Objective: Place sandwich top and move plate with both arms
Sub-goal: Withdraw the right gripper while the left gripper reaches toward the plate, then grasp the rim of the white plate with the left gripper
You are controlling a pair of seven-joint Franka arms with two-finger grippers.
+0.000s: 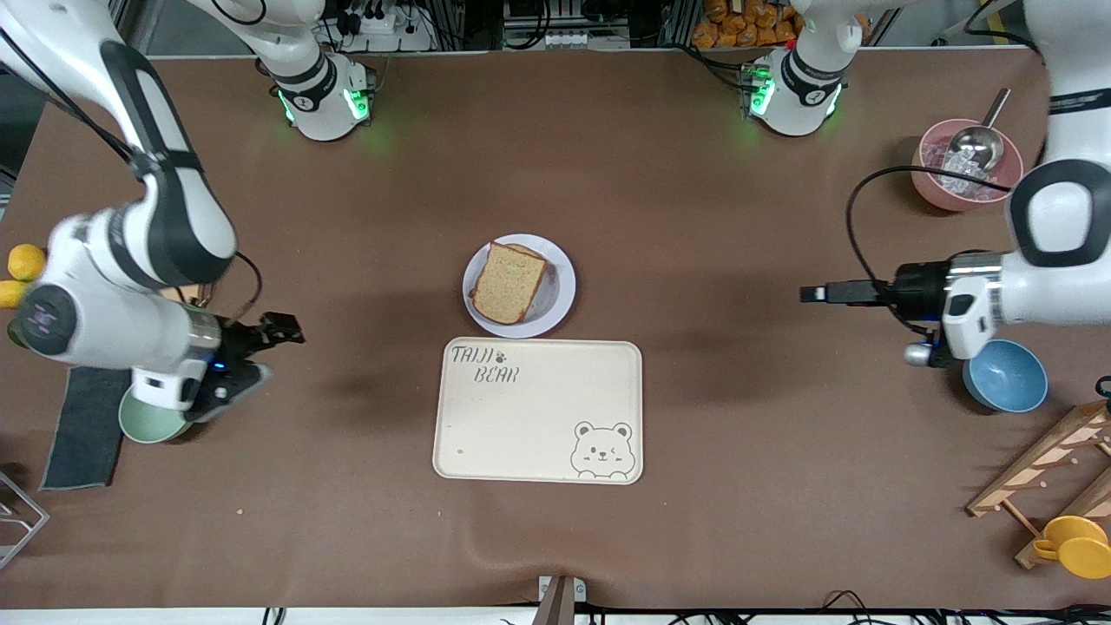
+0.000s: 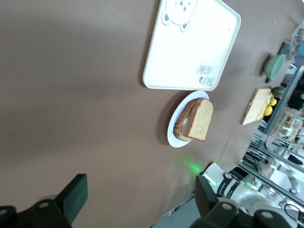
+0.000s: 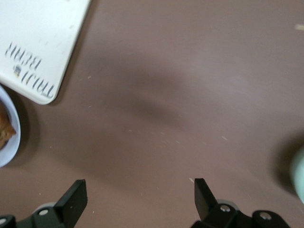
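Note:
The sandwich top (image 1: pixel 510 282), a plain tan slice with a darker crust, lies on top of the stack on the small round plate (image 1: pixel 560 291) at the table's middle. In the left wrist view the slice (image 2: pixel 200 118) sits slightly askew over the lower layers on the plate (image 2: pixel 173 138). My left gripper (image 1: pixel 811 293) is open and empty above bare table toward the left arm's end; its fingers (image 2: pixel 76 194) stand wide apart. My right gripper (image 1: pixel 276 347) is open and empty above bare table toward the right arm's end; its fingers (image 3: pixel 76 197) are also wide apart.
A cream bear-printed tray (image 1: pixel 538 434) lies just nearer the camera than the plate. A blue bowl (image 1: pixel 1005 375), a pink bowl with a scoop (image 1: pixel 955 169) and a wooden rack (image 1: pixel 1050 469) stand at the left arm's end. A green bowl (image 1: pixel 149 423) and a dark cloth (image 1: pixel 82 438) are at the right arm's end.

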